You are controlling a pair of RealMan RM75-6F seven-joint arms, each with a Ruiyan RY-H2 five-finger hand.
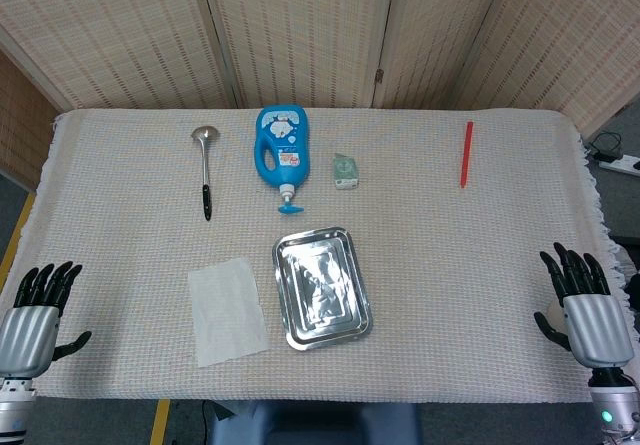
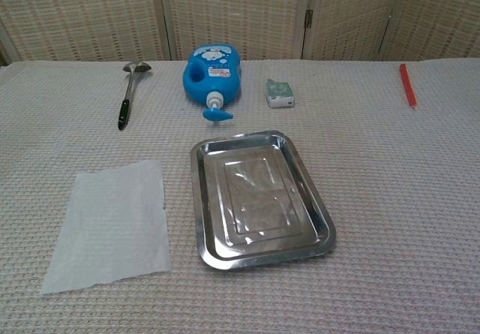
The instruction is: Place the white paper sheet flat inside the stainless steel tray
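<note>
At the counter's near corners, left hand [image 1: 35, 315] and right hand [image 1: 590, 310] rest released, holding nothing. White paper sheet [image 2: 111, 223] lies flat just left of the empty stainless steel tray [image 2: 257, 199]; thin paper may crumple or slip on pickup

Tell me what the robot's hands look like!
Both the left hand and the right hand have black fingers and a shiny silver-grey shell over the back. A small teal light glows on the right wrist. The chest view shows neither hand.
</note>
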